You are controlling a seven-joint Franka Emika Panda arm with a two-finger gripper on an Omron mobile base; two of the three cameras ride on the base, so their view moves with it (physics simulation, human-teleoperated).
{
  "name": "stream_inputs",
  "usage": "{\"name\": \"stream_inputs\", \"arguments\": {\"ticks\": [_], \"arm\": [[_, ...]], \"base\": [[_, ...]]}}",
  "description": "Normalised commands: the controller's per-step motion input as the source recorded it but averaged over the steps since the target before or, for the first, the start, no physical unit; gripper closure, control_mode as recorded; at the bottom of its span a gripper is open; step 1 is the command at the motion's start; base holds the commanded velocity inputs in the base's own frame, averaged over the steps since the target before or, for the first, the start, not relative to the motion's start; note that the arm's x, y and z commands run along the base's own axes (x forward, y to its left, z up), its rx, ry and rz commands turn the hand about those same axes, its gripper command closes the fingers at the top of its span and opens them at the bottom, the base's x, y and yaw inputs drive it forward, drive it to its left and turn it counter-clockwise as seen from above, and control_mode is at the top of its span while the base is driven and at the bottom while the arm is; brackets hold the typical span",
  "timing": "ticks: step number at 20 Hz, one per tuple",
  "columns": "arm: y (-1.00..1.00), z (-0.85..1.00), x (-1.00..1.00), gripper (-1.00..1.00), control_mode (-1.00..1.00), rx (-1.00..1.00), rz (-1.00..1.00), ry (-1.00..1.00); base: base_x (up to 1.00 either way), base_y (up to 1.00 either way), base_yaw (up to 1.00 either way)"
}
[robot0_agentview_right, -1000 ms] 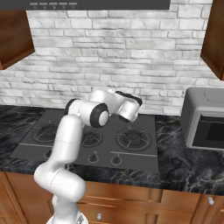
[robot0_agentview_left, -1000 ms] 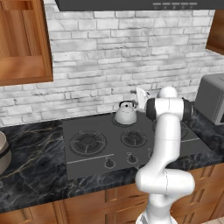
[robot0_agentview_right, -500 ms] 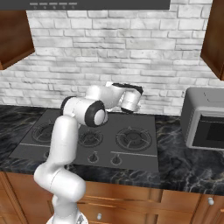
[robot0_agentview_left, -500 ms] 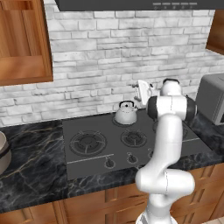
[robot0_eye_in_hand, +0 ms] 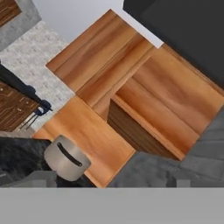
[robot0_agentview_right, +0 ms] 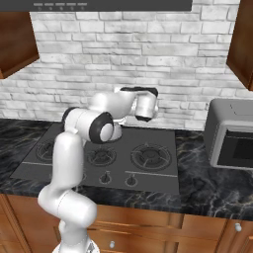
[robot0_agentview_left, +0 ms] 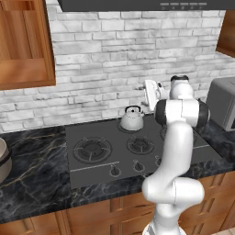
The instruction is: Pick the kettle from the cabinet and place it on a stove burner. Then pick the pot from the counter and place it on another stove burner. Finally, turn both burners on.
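Left base view: kettle on the cooktop, claw empty

Rounded silvery kettle (robot0_agentview_left: 132, 120) with a thin black arched handle sits on a rear ringed burner (robot0_agentview_left: 131, 128) of the flat dark cooktop (robot0_agentview_left: 87, 172). Just right and above it, the gripper (robot0_agentview_left: 148, 93) is spread wide, holding nothing. Beige pot (robot0_agentview_left: 2, 160) stands far left on veined black marble counter (robot0_agentview_left: 32, 188).

Kettle (robot0_agentview_left: 132, 120) on rear burner (robot0_agentview_left: 133, 126) — pot (robot0_agentview_left: 3, 160) far left on counter (robot0_agentview_left: 32, 156).
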Motion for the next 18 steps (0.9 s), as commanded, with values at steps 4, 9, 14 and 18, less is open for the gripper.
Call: {"name": "stream_inputs", "arguments": {"ticks": [4,9,14,18], "arm": [[0.24,0.04,-0.25,-1.0,-1.0,-0.02,0.02,-0.22],[0.29,0.0,-0.13,-1.0,-1.0,-0.04,0.0,-0.14],[0.4,0.0,-0.05,-1.0,-1.0,-0.06,0.0,-0.07],[0.24,0.0,-0.05,-1.0,-1.0,-0.02,0.0,-0.06]], "base": [[0.0,0.0,0.0],[0.0,0.0,0.0],[0.0,0.0,0.0],[0.0,0.0,0.0]]}}
